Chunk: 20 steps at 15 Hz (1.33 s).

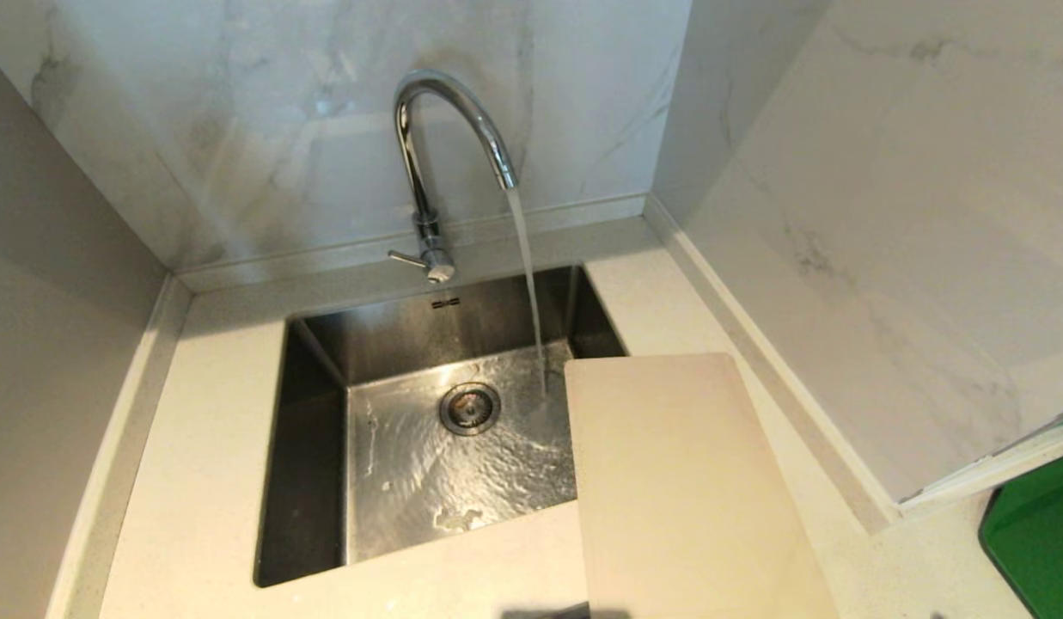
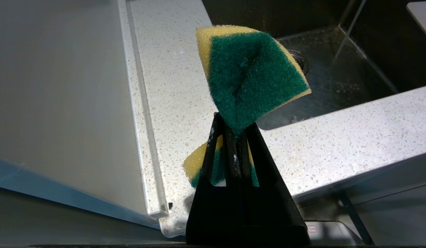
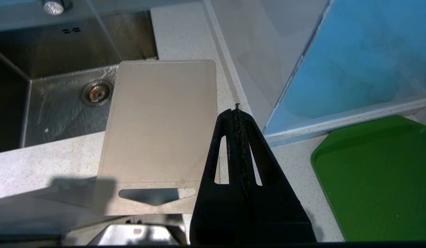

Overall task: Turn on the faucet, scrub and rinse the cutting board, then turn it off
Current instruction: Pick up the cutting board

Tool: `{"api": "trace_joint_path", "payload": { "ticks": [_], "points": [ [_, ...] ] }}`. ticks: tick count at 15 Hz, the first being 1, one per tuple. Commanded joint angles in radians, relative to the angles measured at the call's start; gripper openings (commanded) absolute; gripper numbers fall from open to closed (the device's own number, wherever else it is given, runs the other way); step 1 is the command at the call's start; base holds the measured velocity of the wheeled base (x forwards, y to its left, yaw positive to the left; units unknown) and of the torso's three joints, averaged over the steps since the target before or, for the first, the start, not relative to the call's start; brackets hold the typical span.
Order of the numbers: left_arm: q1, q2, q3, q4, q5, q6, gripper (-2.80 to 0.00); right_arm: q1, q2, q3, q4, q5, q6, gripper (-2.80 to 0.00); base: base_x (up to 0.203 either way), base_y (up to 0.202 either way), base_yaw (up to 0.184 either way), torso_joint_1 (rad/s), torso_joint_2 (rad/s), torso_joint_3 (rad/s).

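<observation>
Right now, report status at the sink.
Left gripper shut on sponge; right gripper shut, empty. Faucet running. Cutting board on counter, far end over sink, outside the stream. Nothing blocking.

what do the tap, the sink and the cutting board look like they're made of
The tap looks like polished chromed metal: its arched spout mirrors the wall. The sink seems to be brushed stainless steel, grey with a dull sheen under the running water. The cutting board is probably plastic: thin, matte, cream-white, with rounded corners and a cut-out handle slot, seen from the right wrist.
</observation>
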<state>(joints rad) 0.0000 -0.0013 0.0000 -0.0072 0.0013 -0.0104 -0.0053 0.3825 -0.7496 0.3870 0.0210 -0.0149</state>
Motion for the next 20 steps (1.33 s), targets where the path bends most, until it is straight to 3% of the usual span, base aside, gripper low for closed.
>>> {"api": "trace_joint_path", "payload": {
  "ticks": [1, 4, 10, 13, 15, 20],
  "points": [
    [0.000, -0.001, 0.003, 0.000, 0.000, -0.001, -2.80, 0.000, 0.171, -0.145, 0.096, 0.020, 0.000, -2.80, 0.000, 0.000, 0.000, 0.000, 0.00, 0.000],
    [0.000, -0.001, 0.003, -0.001, 0.000, -0.002, -2.80, 0.001, 0.308, -0.242, 0.204, 0.050, -0.014, -2.80, 0.000, 0.000, 0.000, 0.000, 0.00, 0.000],
    [0.000, 0.000, 0.003, 0.000, 0.000, 0.000, -2.80, 0.001, 0.484, -0.334, 0.353, 0.129, -0.291, -2.80, 0.000, 0.000, 0.000, 0.000, 0.00, 0.000],
    [0.000, -0.001, 0.003, 0.000, 0.000, -0.002, -2.80, 0.009, 0.572, -0.425, 0.525, 0.189, -0.365, -2.80, 0.000, 0.000, 0.000, 0.000, 0.00, 0.000],
    [0.000, 0.000, 0.003, 0.000, 0.000, -0.002, -2.80, 0.066, 0.636, -0.449, 0.593, 0.197, -0.403, -2.80, 0.000, 0.000, 0.000, 0.000, 0.00, 0.000],
    [0.000, -0.001, 0.003, 0.000, 0.000, 0.000, -2.80, 0.124, 0.799, -0.459, 0.608, 0.196, -0.496, -2.80, 0.000, 0.000, 0.000, 0.000, 0.00, 0.000]
  ]
}}
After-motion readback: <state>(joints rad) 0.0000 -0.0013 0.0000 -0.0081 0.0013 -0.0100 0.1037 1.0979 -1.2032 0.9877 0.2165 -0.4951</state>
